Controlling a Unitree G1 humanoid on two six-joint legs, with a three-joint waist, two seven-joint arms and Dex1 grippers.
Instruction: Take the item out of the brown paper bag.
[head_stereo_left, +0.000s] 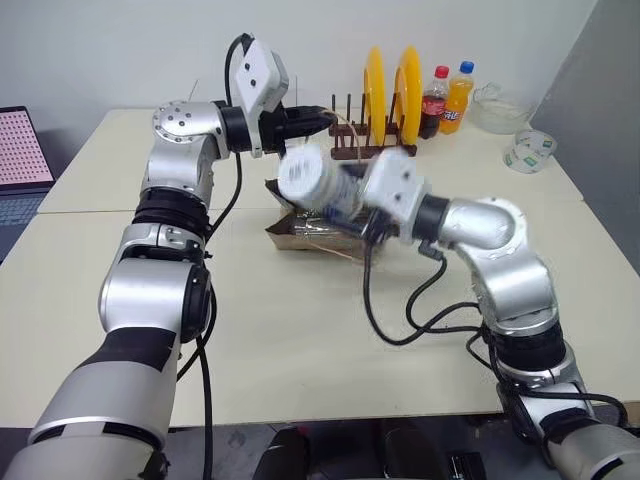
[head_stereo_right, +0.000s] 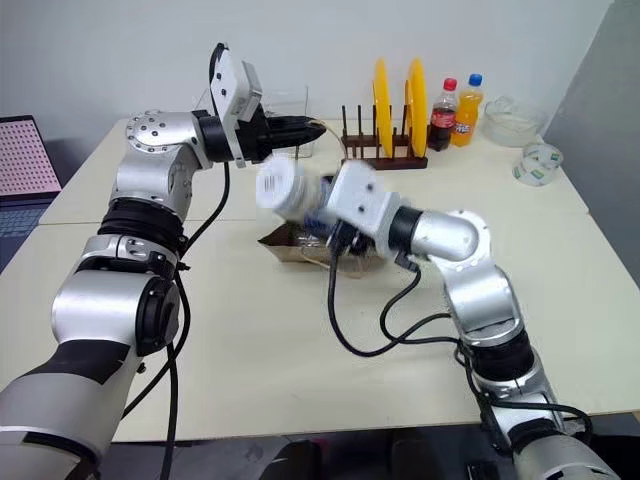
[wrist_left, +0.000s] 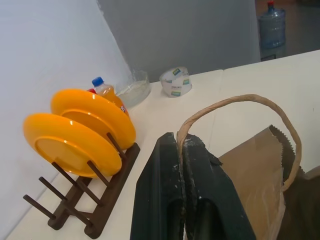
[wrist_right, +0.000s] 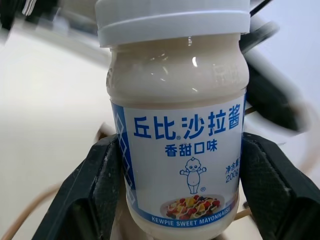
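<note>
The item (wrist_right: 175, 125) is a small bottle of creamy dressing with a white cap and a blue and white label. My right gripper (head_stereo_left: 335, 197) is shut on it, one black finger (wrist_right: 92, 192) on each side of the label. The item (head_stereo_left: 303, 177) is held in the air just above the brown paper bag (head_stereo_left: 300, 233), clear of its mouth. The bag stands open on the table in the middle. My left gripper (wrist_left: 183, 146) is shut on one tan loop handle (wrist_left: 240, 100) of the bag and holds it up behind the bag (wrist_left: 255, 170).
A dark rack with two yellow plates (head_stereo_left: 390, 85) stands behind the bag. A cola bottle (head_stereo_left: 433, 103), an orange soda bottle (head_stereo_left: 457, 98), a glass bowl (head_stereo_left: 497, 108) and a tape roll (head_stereo_left: 528, 150) sit at the back right. A laptop (head_stereo_left: 20, 150) is at the far left.
</note>
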